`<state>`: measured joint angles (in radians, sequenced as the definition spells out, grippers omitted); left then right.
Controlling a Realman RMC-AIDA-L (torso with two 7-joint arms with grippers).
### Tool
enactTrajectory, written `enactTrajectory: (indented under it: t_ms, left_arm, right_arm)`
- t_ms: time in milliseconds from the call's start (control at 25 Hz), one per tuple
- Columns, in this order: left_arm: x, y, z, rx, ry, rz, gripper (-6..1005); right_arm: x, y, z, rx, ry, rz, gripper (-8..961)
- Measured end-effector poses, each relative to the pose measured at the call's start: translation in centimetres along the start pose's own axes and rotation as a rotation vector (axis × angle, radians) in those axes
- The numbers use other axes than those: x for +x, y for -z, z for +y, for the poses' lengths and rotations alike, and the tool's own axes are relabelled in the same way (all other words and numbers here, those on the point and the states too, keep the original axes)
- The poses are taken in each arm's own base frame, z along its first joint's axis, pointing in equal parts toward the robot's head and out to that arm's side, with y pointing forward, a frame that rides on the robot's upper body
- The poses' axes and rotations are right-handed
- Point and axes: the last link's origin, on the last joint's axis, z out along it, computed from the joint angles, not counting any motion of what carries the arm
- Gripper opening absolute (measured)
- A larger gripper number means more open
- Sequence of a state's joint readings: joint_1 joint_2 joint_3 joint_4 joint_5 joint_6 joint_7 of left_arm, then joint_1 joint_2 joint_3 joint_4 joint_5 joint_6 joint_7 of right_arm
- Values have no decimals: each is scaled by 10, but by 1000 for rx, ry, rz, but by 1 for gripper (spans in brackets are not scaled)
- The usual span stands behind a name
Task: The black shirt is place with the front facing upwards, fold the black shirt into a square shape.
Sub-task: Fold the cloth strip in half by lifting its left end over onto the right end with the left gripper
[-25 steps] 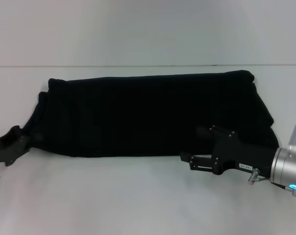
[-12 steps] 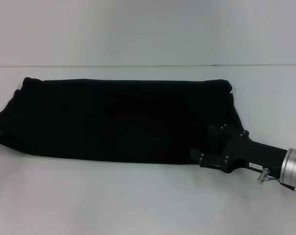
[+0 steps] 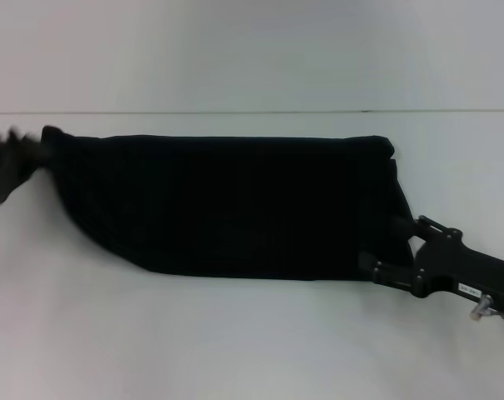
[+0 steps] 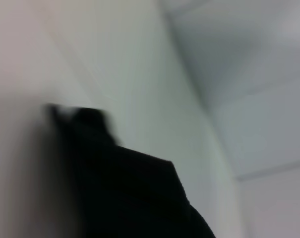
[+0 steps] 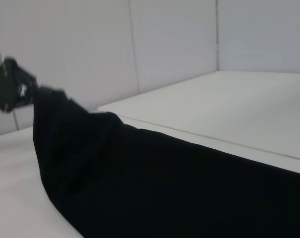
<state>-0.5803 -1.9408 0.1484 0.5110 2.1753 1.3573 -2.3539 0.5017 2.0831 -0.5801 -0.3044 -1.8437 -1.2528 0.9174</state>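
Note:
The black shirt (image 3: 227, 204) lies folded as a long band across the white table, with no print or label showing. My left gripper (image 3: 6, 162) is blurred at the far left and holds the shirt's left end, lifted a little off the table. It also shows in the right wrist view (image 5: 13, 89), pinching that end of the shirt (image 5: 154, 183). My right gripper (image 3: 387, 247) is at the shirt's near right corner, low over the table, with its fingers (image 3: 375, 270) apart. The left wrist view shows blurred black cloth (image 4: 125, 193) against white surfaces.
The white table (image 3: 235, 350) spreads in front of the shirt and on both sides of it. A white wall (image 3: 235, 50) rises behind the table's far edge.
The shirt was pulled leftward, then its left end was lifted up and back in. My left gripper went out of view and came back higher. My right gripper drew back to the right.

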Motion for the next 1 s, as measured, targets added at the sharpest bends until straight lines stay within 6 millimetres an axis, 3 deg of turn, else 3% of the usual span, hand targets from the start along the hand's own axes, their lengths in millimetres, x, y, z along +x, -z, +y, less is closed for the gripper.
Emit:
enactTrajectory:
  t_ms: [160, 280, 400, 560, 680, 720, 760, 880, 1000]
  left_arm:
    - [-3, -42, 50, -144, -72, -83, 98]
    - [-16, -84, 93, -227, -143, -173, 103]
    - [-41, -125, 135, -285, -224, -272, 109]
    - [-90, -165, 171, -318, -316, -399, 116]
    - [-127, -181, 171, -308, -343, -477, 121]
    - [-138, -184, 168, -302, -344, -496, 123]
    - [-161, -189, 155, -283, -327, -536, 124]
    - [-190, -193, 132, -233, -326, -553, 130]
    - [-206, -192, 117, -203, -335, -545, 135]
  right_arm:
    - [7, 9, 0, 25, -22, -3, 935]
    - [12, 16, 0, 40, -41, -9, 935]
    - [16, 21, 1, 53, -56, -13, 935]
    - [21, 27, 2, 65, -69, -9, 935]
    - [23, 29, 2, 67, -73, -5, 935]
    - [23, 29, 3, 67, -74, -5, 935]
    - [23, 29, 3, 67, -74, -4, 935]
    - [24, 28, 3, 67, -76, 0, 935]
    - [24, 26, 4, 61, -76, 1, 935]
